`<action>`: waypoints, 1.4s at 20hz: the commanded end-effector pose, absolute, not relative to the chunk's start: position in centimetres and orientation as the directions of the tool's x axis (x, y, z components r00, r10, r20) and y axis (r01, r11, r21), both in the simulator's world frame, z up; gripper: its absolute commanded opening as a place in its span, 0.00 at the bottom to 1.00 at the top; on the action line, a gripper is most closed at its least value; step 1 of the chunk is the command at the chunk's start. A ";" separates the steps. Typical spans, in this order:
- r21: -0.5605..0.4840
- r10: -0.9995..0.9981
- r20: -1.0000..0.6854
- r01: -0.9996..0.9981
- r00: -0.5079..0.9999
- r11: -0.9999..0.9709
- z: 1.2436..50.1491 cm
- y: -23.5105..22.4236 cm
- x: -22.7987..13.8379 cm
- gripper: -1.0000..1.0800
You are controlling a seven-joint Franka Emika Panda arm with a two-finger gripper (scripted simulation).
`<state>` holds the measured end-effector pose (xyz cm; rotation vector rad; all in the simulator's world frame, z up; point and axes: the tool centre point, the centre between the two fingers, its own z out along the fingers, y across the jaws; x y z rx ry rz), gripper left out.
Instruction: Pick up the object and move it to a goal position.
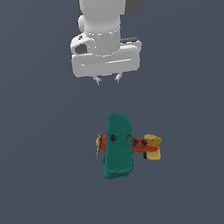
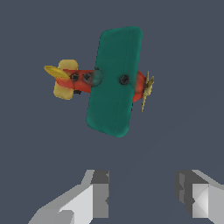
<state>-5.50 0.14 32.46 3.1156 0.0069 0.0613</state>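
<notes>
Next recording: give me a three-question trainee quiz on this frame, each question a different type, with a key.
1. True or false: the tool is gripping the toy biplane.
2. Which part of the biplane points toward the exterior view's left?
A. yellow tail
B. yellow propeller
C. a wing tip
3. Fill in: the biplane's broad wings are ___ in colour.

Key:
1. False. The tool is open, apart from the biplane and holding nothing.
2. B. The propeller is at the left; the tail is at the right.
3. Teal-green.
</notes>
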 end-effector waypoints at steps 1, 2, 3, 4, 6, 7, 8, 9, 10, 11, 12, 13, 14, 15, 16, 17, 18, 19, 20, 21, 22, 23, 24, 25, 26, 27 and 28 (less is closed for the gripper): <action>0.025 0.005 0.039 0.004 0.999 -1.000 32.5 0.1 -5.5 0.62; 0.024 0.004 0.039 0.004 0.999 -1.000 32.5 0.1 -5.5 0.62; 0.022 0.004 0.038 0.003 0.999 -1.000 32.4 0.1 -5.5 0.62; 0.020 0.004 0.037 0.003 0.999 -1.000 32.4 0.1 -5.4 0.62; 0.014 0.004 0.035 0.003 0.999 -1.000 32.3 0.1 -5.3 0.62; 0.011 0.003 0.033 0.003 0.999 -1.000 32.2 0.1 -5.2 0.62; 0.007 0.003 0.031 0.003 0.999 -1.000 32.2 0.1 -5.1 0.62; 0.003 0.003 0.030 0.003 1.000 -1.000 32.1 0.1 -5.0 0.62; -0.001 0.003 0.028 0.003 1.000 -1.000 32.0 0.1 -5.0 0.62; -0.007 0.002 0.026 0.002 1.000 -1.000 31.9 0.1 -4.8 0.62; -0.013 0.002 0.023 0.002 1.000 -1.000 31.8 0.1 -4.7 0.62; -0.019 0.001 0.021 0.002 1.000 -1.000 31.7 0.1 -4.6 0.62; -0.026 0.001 0.018 0.002 1.000 -1.000 31.6 0.1 -4.4 0.62; -0.034 0.001 0.015 0.001 1.000 -0.999 31.5 0.1 -4.3 0.62; -0.043 0.000 0.012 0.001 1.000 -0.999 31.3 0.0 -4.1 0.62; -0.052 0.000 0.008 0.000 1.000 -0.999 31.2 0.0 -3.9 0.62; -0.062 -0.001 0.005 0.000 1.000 -0.998 31.0 0.0 -3.7 0.62; -0.073 -0.001 0.001 -0.001 1.000 -0.997 30.8 0.0 -3.5 0.62; -0.085 -0.001 -0.002 -0.001 1.000 -0.996 30.6 0.0 -3.3 0.62; -0.097 -0.001 -0.006 -0.002 1.000 -0.995 30.4 0.0 -3.0 0.62; -0.110 -0.002 -0.010 -0.003 1.000 -0.994 30.2 0.0 -2.8 0.62; -0.124 -0.002 -0.014 -0.003 1.000 -0.992 30.0 0.0 -2.5 0.62; -0.138 -0.002 -0.017 -0.004 1.000 -0.990 29.7 -0.1 -2.2 0.62; -0.153 -0.002 -0.021 -0.005 1.000 -0.988 29.5 -0.1 -2.0 0.62; -0.167 -0.002 -0.024 -0.006 1.000 -0.986 29.3 -0.1 -1.7 0.62; -0.182 -0.002 -0.027 -0.007 1.000 -0.983 29.0 -0.1 -1.4 0.62; -0.197 -0.002 -0.030 -0.008 1.000 -0.980 28.8 -0.1 -1.1 0.62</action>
